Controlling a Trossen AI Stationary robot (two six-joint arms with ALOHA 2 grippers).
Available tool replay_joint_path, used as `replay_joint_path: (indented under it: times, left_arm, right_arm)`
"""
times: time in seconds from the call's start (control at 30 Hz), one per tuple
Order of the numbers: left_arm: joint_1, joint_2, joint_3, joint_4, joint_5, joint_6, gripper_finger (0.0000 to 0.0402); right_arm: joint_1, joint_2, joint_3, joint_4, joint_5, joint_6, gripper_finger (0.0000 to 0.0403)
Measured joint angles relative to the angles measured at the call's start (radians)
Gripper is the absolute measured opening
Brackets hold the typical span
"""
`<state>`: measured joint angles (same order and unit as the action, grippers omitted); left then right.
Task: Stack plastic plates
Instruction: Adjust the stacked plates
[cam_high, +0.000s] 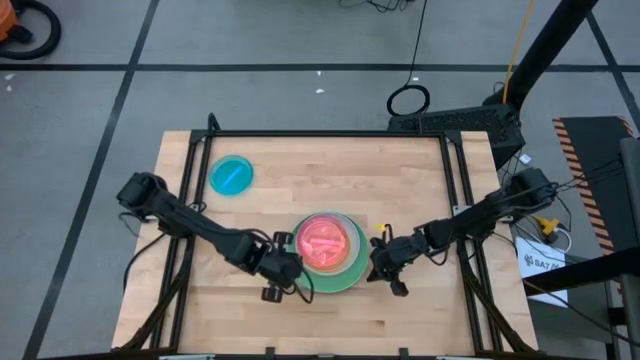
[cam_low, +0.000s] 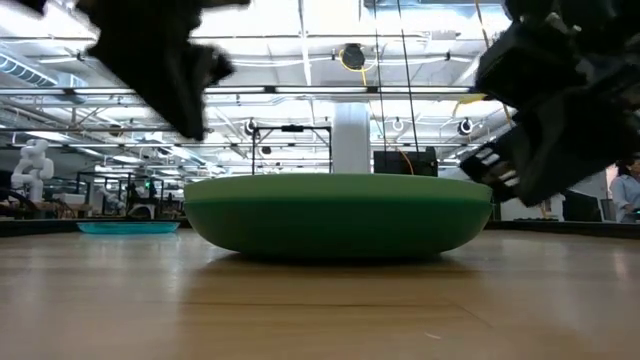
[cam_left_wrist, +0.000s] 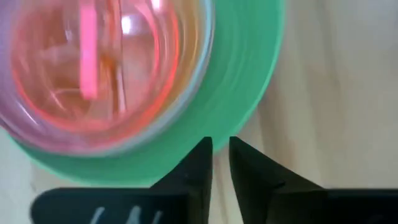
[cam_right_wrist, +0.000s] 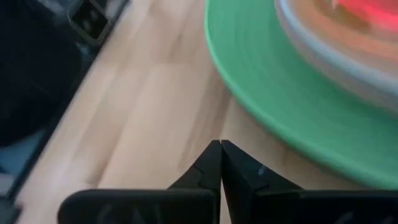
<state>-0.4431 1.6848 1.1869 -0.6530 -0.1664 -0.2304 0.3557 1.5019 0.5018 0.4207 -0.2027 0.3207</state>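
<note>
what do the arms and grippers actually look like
Both arms are dark, jointed and slim, with black cables trailing along them. The left gripper and right gripper each end in two black, wedge-shaped fingers tapering to points. A faint pale marking shows on the left gripper's base.

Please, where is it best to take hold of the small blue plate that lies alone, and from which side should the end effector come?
Probably its raised rim. The small blue plate lies flat and shallow on the table, so only its edge offers something to pinch. It sits apart from the stack, on the left arm's side, so the left end effector could descend from above onto the near edge.
</note>
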Motion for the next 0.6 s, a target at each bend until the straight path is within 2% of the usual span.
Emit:
replay_joint_path:
  times: [0.17, 0.37, 0.6]
  left_arm:
    - [-0.010, -0.001, -0.099, 0.143, 0.016, -0.056, 0.0012]
    - [-0.018, -0.035, -0.168, 0.185, 0.008, -0.123, 0.0007]
    - [0.004, -0.037, -0.186, 0.203, -0.140, -0.065, 0.0006]
  right_arm:
    - [0.000, 0.062, 0.002, 0.118, 0.075, -0.014, 0.0001]
    - [-0.009, 0.071, 0.002, 0.163, 0.156, -0.048, 0.0001]
    - [-0.059, 0.071, 0.002, 0.161, 0.209, -0.074, 0.0001]
